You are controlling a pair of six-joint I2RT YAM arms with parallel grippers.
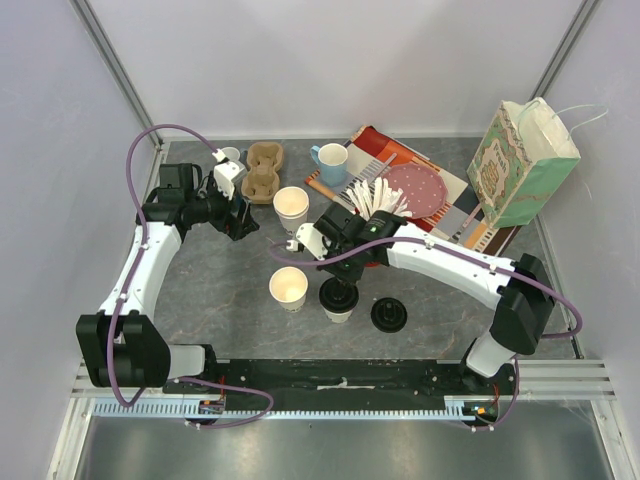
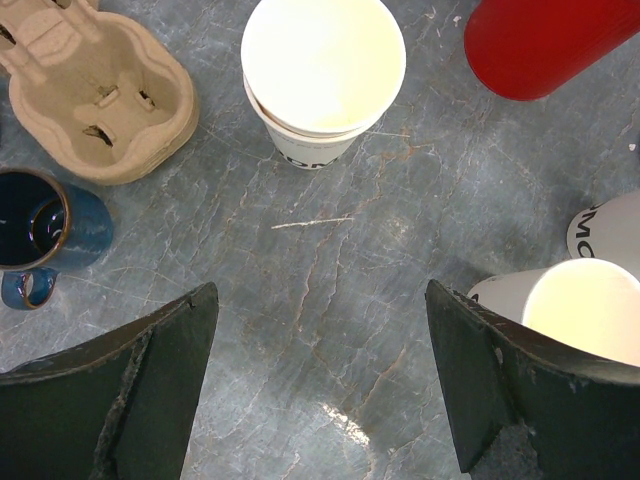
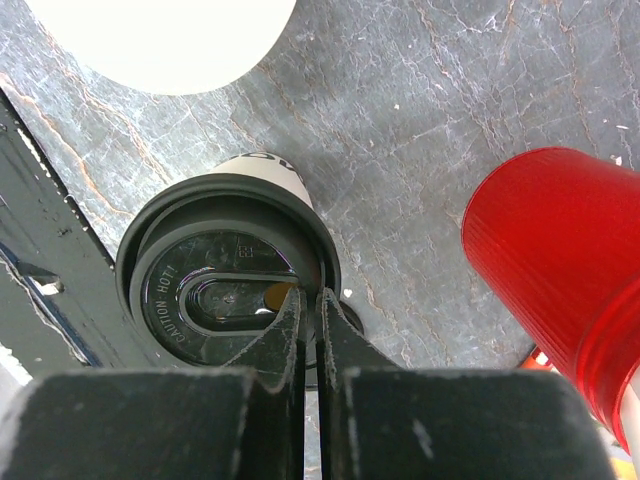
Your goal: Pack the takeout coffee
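Lidding step: right gripper (image 3: 308, 300) shut, empty, tips at lid (image 3: 190, 295); left gripper (image 2: 320, 295) wide, empty (next needs spare lid (image 1: 388, 315), 3 o'clock)

We found a lidded cup (image 1: 339, 300) near the front of the table (image 1: 200, 290), an open cup (image 1: 288, 288) just to its left and a nested stack of cups (image 1: 291, 207) behind both, with a loose lid (image 1: 388, 315) lying on the table to the lidded cup's right. Behind the stack, a cup carrier (image 1: 263, 170) sat to the left and a mug (image 1: 330, 163) to the right, while a paper bag (image 1: 520, 165) stood at the far right.
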